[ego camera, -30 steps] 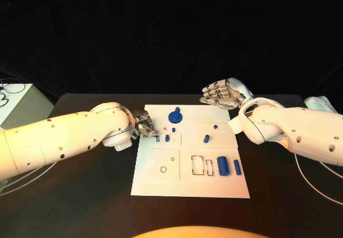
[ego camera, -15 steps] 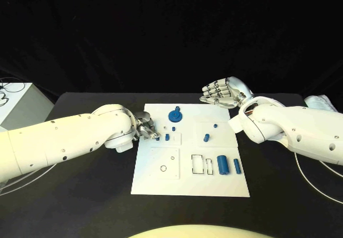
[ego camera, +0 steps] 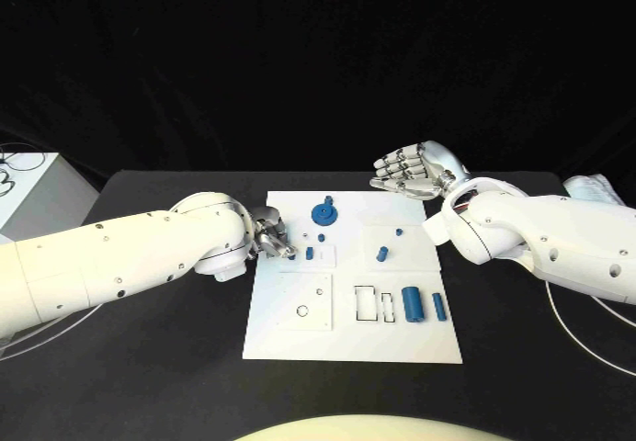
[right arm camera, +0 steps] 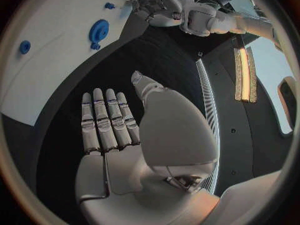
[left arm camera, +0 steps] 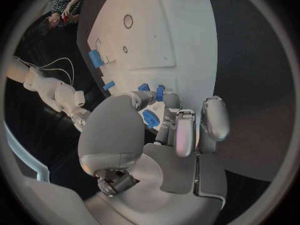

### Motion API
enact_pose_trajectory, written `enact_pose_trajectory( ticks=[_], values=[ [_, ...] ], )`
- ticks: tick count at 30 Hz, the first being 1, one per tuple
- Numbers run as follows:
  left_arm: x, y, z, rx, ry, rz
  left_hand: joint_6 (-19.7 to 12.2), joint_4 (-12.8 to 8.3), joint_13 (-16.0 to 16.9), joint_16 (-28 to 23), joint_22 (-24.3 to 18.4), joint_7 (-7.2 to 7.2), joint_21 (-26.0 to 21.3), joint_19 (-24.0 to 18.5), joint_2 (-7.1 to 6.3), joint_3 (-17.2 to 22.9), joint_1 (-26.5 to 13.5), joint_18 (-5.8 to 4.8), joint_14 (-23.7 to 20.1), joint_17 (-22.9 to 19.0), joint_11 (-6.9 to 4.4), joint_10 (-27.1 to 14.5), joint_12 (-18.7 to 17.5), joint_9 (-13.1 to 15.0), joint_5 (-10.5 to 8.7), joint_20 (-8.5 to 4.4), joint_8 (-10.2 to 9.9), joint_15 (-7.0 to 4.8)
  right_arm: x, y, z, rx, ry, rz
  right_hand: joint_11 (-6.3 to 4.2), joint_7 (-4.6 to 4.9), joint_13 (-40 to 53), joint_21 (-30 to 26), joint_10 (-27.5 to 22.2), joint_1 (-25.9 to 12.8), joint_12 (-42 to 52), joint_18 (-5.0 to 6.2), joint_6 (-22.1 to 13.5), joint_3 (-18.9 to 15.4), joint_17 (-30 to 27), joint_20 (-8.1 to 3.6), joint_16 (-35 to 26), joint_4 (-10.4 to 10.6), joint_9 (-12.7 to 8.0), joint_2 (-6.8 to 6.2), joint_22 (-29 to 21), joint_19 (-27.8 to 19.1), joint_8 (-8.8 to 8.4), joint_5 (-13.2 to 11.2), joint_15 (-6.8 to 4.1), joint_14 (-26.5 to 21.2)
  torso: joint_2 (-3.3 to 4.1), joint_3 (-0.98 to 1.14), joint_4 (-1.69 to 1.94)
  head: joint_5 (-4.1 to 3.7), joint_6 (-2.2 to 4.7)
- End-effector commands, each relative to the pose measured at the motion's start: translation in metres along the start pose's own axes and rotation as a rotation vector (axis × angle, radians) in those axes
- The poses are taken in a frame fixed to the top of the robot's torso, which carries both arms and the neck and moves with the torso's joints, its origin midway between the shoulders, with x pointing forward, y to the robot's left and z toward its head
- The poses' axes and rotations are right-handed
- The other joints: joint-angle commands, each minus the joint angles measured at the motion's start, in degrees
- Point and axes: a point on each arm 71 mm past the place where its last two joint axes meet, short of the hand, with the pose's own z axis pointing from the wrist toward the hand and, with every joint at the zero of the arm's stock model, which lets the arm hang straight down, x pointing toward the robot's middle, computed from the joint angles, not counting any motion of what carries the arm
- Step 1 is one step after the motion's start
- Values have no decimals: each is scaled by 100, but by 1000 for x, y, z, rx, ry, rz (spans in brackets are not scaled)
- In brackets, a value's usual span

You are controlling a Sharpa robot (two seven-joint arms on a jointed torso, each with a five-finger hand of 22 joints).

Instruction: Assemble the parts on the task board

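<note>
Task board [ego camera: 351,322] sits mid-table, blue parts [ego camera: 413,304] scattered on it. Left hand [ego camera: 272,234] is at its left edge. Left wrist view: fingers [left arm camera: 178,130] pinch a small blue part [left arm camera: 150,118]. Right wrist view: right hand [right arm camera: 112,130] flat, holding nothing, beside the board.

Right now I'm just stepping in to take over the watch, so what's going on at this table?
The robot is assembling small blue parts on the white task board. Its left hand is at the board's left edge, fingers down by a small blue piece. The right hand is raised beyond the board's far right corner, holding nothing. A blue gear-like part and two blue cylinders are on the board.
</note>
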Motion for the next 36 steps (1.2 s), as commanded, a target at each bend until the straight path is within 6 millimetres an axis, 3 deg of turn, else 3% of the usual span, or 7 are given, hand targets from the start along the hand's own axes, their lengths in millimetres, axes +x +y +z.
enact_pose_trajectory(
  ticks=[1, 21, 26, 36],
  values=[
    [4, -2, 0, 3, 30, 41, 26, -959, -4, 25, 4, -7, 31, 21, 30, 990, -45, -53, 413, 1001, -4, 20, 18, 486, 19, 1, 33, -40, 2, 1, 0, -11, 18, -2, 5, 146, 0, -8, 52, -3, -27, 28, 27, 5, -5, 2, -35, -30, -5, 68, -5, -43, -36, -1, 11, 30, 0, -5, 0, -2, -1],
    [5, -2, 1, 1, 48, 56, 24, -966, -32, 24, -5, -4, 26, 10, 29, 1017, -87, -52, 411, 997, 0, 3, 6, 486, 6, 0, 41, -38, 1, 1, 0, -11, 17, -2, 5, 146, 0, -8, 56, -7, -33, 27, 32, 3, -13, 2, -41, -33, -8, 70, -16, -51, -41, -1, 12, 33, 1, -1, 3, -3, -9],
    [5, -3, 2, 1, 52, 48, 52, -791, 25, 29, -9, -32, 12, -7, 84, 936, -438, -51, 415, 1012, -10, 46, 60, 485, -53, 7, 89, -39, 1, 1, 0, -11, 17, -2, 5, 146, 0, -8, 56, -7, -33, 27, 32, 3, -13, 2, -41, -33, -8, 70, -16, -51, -41, -1, 12, 33, 1, 0, -1, -6, -16],
    [5, -4, 4, -1, 64, 38, 85, -557, 34, 25, -17, -70, -7, -9, 36, 631, -783, -49, 411, 1005, -36, 41, 84, 452, -55, -11, 110, -61, 1, 1, -1, -10, 18, -2, 5, 147, 0, -9, 58, -7, -37, 27, 34, 2, -18, 2, -45, -36, -9, 70, -23, -58, -44, -1, 12, 33, 1, 2, -2, -14, -19]
  ],
)
